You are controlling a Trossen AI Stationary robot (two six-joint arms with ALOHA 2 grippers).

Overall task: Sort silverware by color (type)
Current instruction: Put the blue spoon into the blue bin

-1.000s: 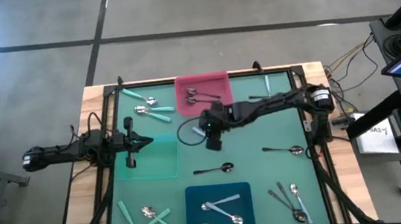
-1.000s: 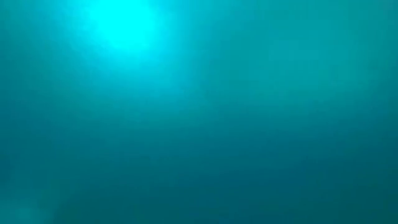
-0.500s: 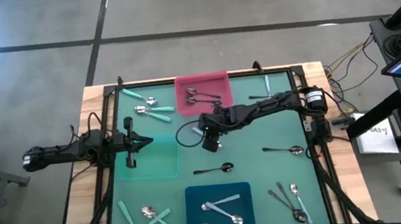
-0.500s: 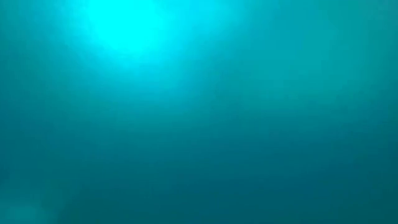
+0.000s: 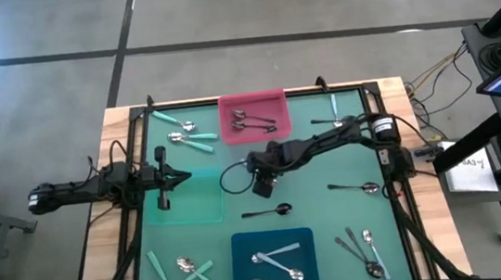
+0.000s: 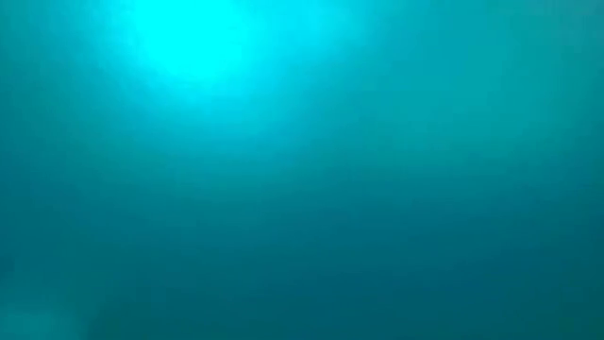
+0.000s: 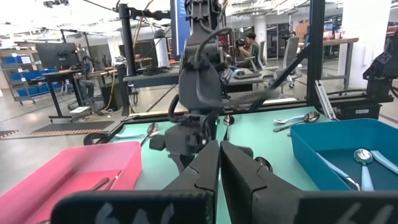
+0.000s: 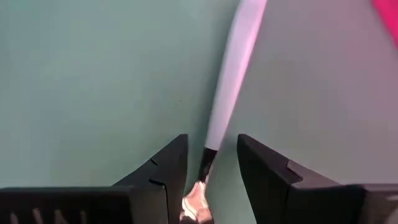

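From above we see the right gripper (image 5: 255, 161) reaching to the middle of the green tabletop (image 5: 328, 164), just below the pink tray (image 5: 254, 114). In its wrist view we see its fingers (image 8: 163, 169) spread, one on each side of a pale-handled spoon (image 8: 233, 68) lying flat on the tabletop; the metal neck sits in the gap between them, and we cannot tell whether either finger touches it.

The left gripper (image 5: 180, 176) hangs over the near edge of the green tray (image 5: 203, 201) on the left side. Its wrist view shows its fingers (image 7: 200, 174) pressed together with nothing between them, pointing toward the right arm.

We find the other spoons scattered. Two dark ones (image 5: 248, 118) lie in the pink tray. Pale blue ones (image 5: 276, 264) lie in the blue tray (image 5: 244, 273) at the bottom edge. A mint-handled group (image 5: 184, 132) sits at the top left, beside the pink tray, and another mint group (image 5: 183, 274) at the bottom left. A dark spoon (image 5: 269, 211) lies alone just above the blue tray, another (image 5: 356, 187) toward the right edge, and a small cluster (image 5: 363, 249) at the bottom right. Two more spoons (image 5: 334, 112), one pale-handled and one dark, lie crossed near the top right corner.

The low view gives us only a teal blur.
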